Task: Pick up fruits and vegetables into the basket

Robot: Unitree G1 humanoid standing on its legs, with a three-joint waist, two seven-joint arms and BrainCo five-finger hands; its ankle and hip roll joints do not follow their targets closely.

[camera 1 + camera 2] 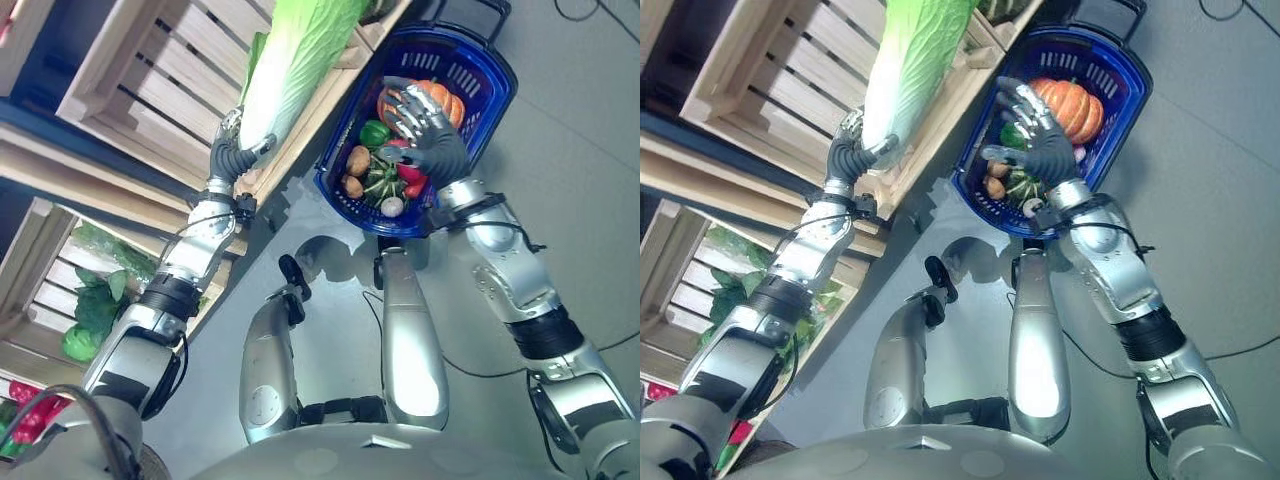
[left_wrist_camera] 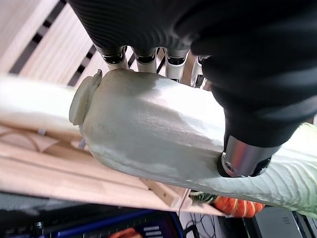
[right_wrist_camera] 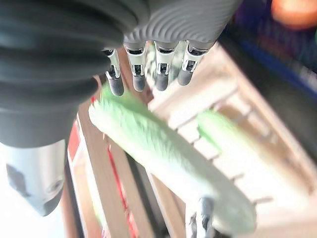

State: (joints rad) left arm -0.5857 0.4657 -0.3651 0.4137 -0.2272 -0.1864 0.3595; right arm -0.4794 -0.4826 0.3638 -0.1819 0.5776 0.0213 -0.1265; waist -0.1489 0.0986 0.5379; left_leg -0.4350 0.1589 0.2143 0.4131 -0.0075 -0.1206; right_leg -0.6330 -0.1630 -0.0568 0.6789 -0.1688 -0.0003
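- My left hand [image 1: 232, 150] has its fingers and thumb curled round the pale stem end of the napa cabbage [image 1: 290, 65]; the left wrist view shows the thumb pressed across the white base and the fingers wrapped behind it.
- The cabbage is clear of the wooden crate [image 1: 150, 75] slats, held above the shelf edge, its long axis running from my left hand up and away toward the leafy green tip.
- The blue basket [image 1: 492, 75] sits on the floor, off to the right of the cabbage; it already carries an orange pumpkin [image 1: 447, 100], a green pepper [image 1: 375, 132], potatoes and other small produce.
- My right hand [image 1: 428, 135] hovers over the basket with fingers spread and relaxed, gripping nothing.
- The relation that matters, as I judge it: the basket lies to the right of my left hand, so the cabbage must swing sideways, and its length runs about parallel to the basket's long side.
- My right hand is nearer the basket and could get in the way of the drop.
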